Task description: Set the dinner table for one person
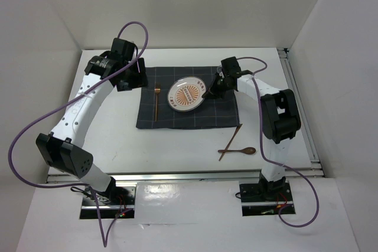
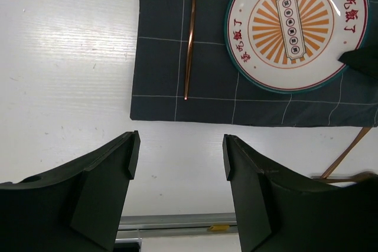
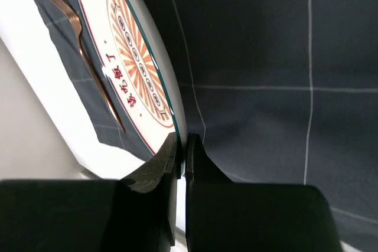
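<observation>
A round plate (image 1: pixel 188 95) with an orange sunburst pattern lies on a dark grey checked mat (image 1: pixel 177 119) in the middle of the white dinner table (image 1: pixel 118 146). My right gripper (image 1: pixel 208 94) is shut on the plate's right rim. In the right wrist view the rim of the plate (image 3: pixel 130 69) sits pinched between the jaws of the right gripper (image 3: pixel 182 146). A copper fork (image 1: pixel 156 101) lies on the mat left of the plate. My left gripper (image 1: pixel 131 79) hangs open above the mat's far left corner. Nothing is between the jaws of the left gripper (image 2: pixel 180 154) in the left wrist view, where the plate (image 2: pixel 292 25) and fork (image 2: pixel 190 33) show beyond it.
A wooden spoon (image 1: pixel 239 151) and brown chopsticks (image 1: pixel 230 141) lie on the bare table near the mat's front right corner. A metal rail (image 1: pixel 298 104) runs along the table's right edge. White walls close in the left, back and right sides.
</observation>
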Motion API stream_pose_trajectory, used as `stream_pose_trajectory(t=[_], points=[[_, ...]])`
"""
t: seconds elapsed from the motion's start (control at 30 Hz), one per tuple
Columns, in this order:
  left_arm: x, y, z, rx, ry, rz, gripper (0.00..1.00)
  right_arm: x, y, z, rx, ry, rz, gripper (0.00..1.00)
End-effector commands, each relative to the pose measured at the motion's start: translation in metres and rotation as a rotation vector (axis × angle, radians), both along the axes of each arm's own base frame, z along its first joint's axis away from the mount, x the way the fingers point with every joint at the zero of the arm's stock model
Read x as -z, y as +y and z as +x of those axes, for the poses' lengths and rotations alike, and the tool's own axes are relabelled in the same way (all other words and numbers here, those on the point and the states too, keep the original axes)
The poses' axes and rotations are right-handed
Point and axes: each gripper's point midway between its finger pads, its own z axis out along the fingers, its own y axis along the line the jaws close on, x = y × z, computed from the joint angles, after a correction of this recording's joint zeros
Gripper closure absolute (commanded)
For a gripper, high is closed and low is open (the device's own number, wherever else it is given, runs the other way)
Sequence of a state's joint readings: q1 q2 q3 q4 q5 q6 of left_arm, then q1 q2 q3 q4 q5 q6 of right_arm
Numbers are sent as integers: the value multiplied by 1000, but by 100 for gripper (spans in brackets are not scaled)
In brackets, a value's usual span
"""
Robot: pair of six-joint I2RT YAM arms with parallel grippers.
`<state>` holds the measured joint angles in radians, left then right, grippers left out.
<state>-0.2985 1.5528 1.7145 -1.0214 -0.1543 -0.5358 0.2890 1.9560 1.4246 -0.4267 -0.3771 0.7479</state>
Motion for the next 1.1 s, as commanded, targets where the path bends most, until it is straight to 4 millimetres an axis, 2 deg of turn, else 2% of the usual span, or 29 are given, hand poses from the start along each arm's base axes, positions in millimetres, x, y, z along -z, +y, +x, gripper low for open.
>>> stream_pose_trajectory(t=[0.0, 0.03, 0.1, 0.13, 0.17, 0.2, 0.23, 0.27, 0.33, 0.37, 0.43, 0.47, 0.5, 0.53, 0.6, 0.63, 0.7, 0.73, 0.8, 0.83, 0.93, 1.03, 1.07], points=[[-15, -2, -3, -9, -46, -39, 25, -17, 4, 26, 21, -67, 72, 99], [-14, -1, -5, -9, -37, -36, 25, -9, 1, 21, 20, -37, 50, 92], [-14, -1, -5, -1, -38, -30, 25, -3, -2, 20, 31, -14, 28, 71], [-14, -1, -5, -1, -38, -30, 25, -4, -6, 21, 39, -26, 2, 42], [-14, -1, -5, -1, -38, -30, 25, -6, -10, 16, 41, -25, -16, 30], [-14, -2, -6, 4, -35, -37, 25, -9, -13, 16, 50, -28, -28, 21], [-11, -2, -4, 11, -27, -29, 25, -9, -19, 16, 53, -40, -66, 16], [-15, -2, -3, 11, -37, -32, 25, -17, -24, 12, 59, -44, -90, 13], [-14, -5, -1, 18, -34, -40, 25, -26, -41, 13, 109, -67, -173, 13], [-14, -5, -1, 18, -34, -40, 25, -47, -51, 8, 129, -104, -207, 14], [-14, -5, -1, 18, -34, -40, 25, -50, -76, -7, 195, -123, -299, 21], [-12, -5, 0, 18, -34, -40, 25, -73, -84, -18, 209, -176, -311, 24], [-8, -5, -2, 18, -23, -37, 25, -75, -91, -26, 216, -188, -332, 27], [-8, -5, -2, 18, -23, -36, 25, -61, -99, -45, 216, -144, -364, 33], [-5, -5, -1, 18, -20, -36, 25, -58, -113, -75, 221, -96, -409, 39], [-1, -4, -2, 25, -11, -27, 25, -40, -120, -95, 222, -33, -435, 44], [2, -4, -3, 25, -2, -24, 25, -34, -123, -126, 246, 28, -431, 44], [2, -6, -4, 31, 1, -33, 25, -17, -117, -151, 218, 83, -431, 44], [4, -7, 0, 39, -2, -28, 25, -15, -108, -177, 251, 124, -373, 43], [8, -9, 0, 44, 11, -32, 25, -2, -101, -198, 235, 171, -381, 43], [12, -12, 1, 53, 23, -28, 25, 16, -95, -239, 311, 314, -364, 45], [19, -12, 1, 53, 42, -23, 25, 30, -90, -258, 388, 418, -323, 55], [19, -15, 0, 69, 41, -17, 25, 37, -93, -263, 404, 430, -322, 55]])
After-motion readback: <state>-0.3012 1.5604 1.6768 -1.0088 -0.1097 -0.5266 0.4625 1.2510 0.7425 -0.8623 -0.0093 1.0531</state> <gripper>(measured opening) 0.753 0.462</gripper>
